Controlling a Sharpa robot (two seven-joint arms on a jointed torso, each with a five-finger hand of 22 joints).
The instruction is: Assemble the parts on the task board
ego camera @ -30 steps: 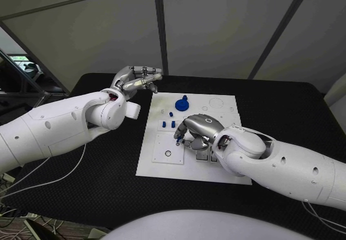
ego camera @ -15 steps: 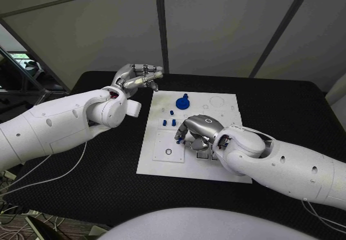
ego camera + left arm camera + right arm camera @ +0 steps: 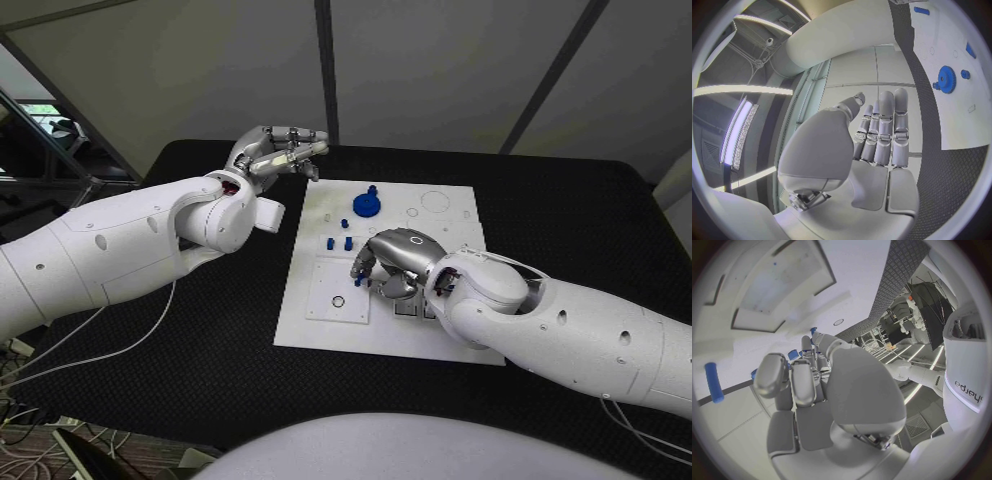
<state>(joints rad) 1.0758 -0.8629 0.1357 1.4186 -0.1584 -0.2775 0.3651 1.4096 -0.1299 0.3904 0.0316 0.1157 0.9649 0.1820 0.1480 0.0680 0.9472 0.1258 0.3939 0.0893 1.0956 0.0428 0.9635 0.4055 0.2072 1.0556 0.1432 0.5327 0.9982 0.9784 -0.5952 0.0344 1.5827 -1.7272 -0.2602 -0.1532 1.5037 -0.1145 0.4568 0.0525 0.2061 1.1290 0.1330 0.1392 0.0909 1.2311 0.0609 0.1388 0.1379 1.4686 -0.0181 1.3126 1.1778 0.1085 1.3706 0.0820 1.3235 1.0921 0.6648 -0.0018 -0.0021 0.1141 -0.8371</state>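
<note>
Task board, the flat white rectangular plate, lies in the middle of the black table. Small blue parts sit on it: a round blue gear-like disc near its far edge, and a few little blue pegs just beside the right hand. That silver right hand hangs low over the board's middle with its fingers curled downward; whether they pinch anything, I cannot tell. Off the board's far left corner, the silver left hand is raised above the table, fingers straight and side by side, holding nothing. From the right wrist, the blue gear-like disc shows edge-on on the board.
</note>
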